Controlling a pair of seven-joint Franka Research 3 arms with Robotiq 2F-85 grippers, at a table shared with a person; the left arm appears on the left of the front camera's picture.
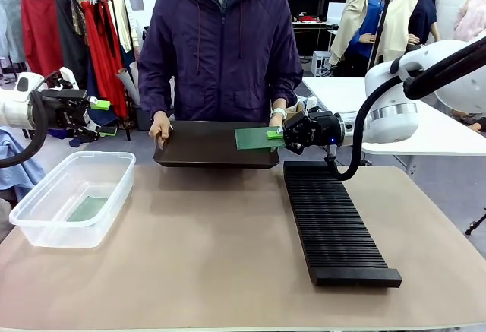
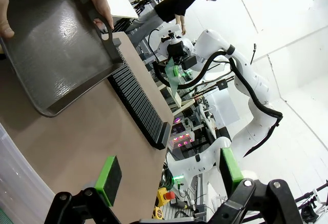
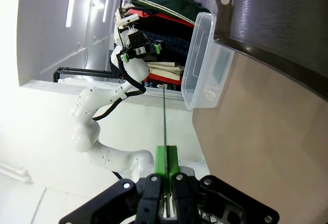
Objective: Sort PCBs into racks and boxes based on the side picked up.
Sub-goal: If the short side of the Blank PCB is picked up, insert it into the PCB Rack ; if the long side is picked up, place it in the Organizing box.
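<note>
In the front view the right claw (image 1: 275,134) pinches a PCB (image 1: 253,138) by its edge, over the black tray (image 1: 205,153) that a person holds; the rack (image 1: 334,226) lies just below the claw. The left claw (image 1: 102,117) hangs above the clear box (image 1: 45,203). In the left wrist view its fingers stand wide apart with nothing between them, tray and rack ahead. In the right wrist view the pads clamp the PCB edge-on, the box beyond.
</note>
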